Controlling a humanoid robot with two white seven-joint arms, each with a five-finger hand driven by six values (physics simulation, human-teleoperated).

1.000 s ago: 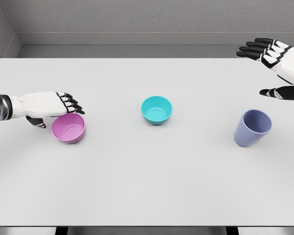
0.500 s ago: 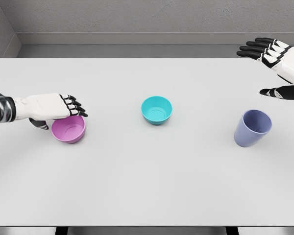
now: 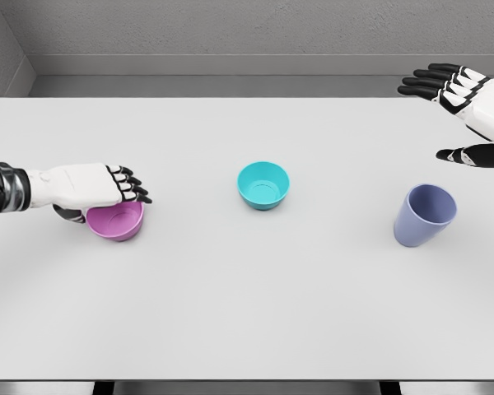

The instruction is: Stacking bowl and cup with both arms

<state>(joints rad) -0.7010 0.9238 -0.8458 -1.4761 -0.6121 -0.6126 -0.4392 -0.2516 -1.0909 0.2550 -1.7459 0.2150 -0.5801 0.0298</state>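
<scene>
The pink bowl (image 3: 115, 220) is sitting just under the left hand (image 3: 90, 186), whose curled fingers are lying over its far rim; whether they are gripping it I cannot tell. Well to that hand's right are standing the teal bowl (image 3: 263, 184) and purple cup (image 3: 425, 216), near the spread, empty right hand (image 3: 461, 103). Nothing is stacked yet on the worktop (image 3: 247, 313).

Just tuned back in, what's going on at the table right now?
The left hand is over the pink bowl at the table's left side, fingers curled across its far rim, thumb at its near-left side; whether it grips yet is unclear. The bowl sits on the table. The teal bowl stands alone in the middle and the lavender cup at the right, both untouched. The right hand hovers open behind the cup. Nothing is stacked yet.
</scene>
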